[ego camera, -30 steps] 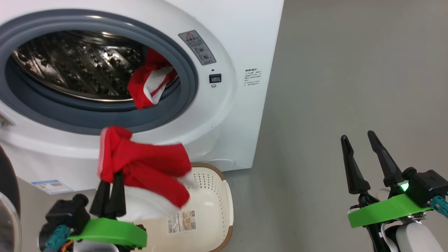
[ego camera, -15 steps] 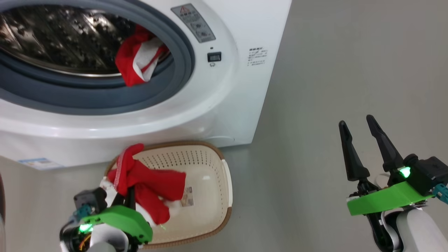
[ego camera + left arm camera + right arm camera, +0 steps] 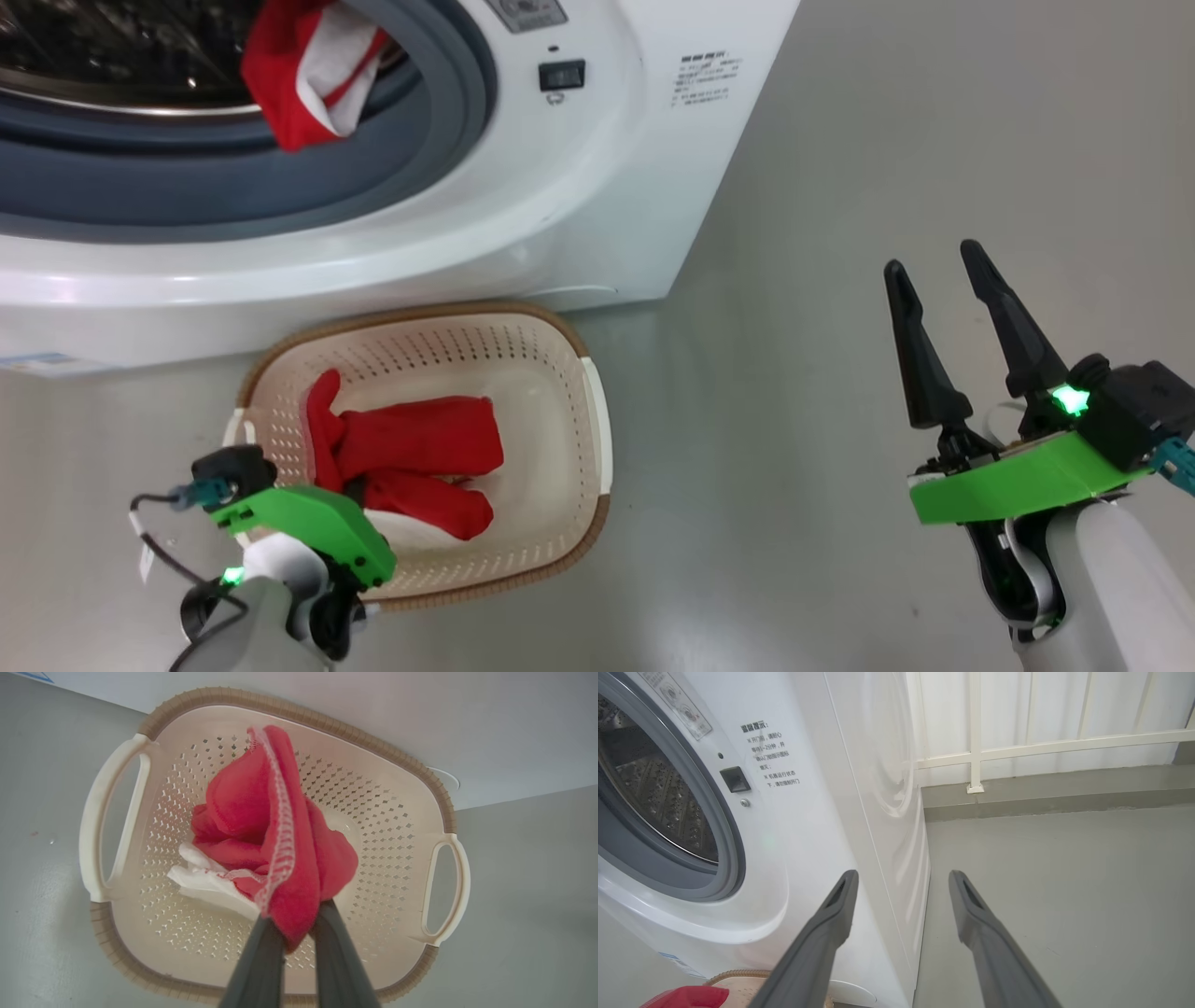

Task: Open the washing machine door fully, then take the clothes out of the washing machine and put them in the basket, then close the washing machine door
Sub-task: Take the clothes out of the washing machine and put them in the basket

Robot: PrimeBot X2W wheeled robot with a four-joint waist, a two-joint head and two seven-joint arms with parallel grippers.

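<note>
Head camera has tipped down since a second ago. My left gripper has come down from in front of the washer. Its jaws stay clamped on the red garment, now inside the basket just beside the washer. Second garment hangs over the grey ring. Right gripper holds over the floor, jaws apart.

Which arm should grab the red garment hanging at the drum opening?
Probably left: the right gripper is far off over the floor, while the left gripper is just below the drum opening, its clothes already in the basket.
</note>
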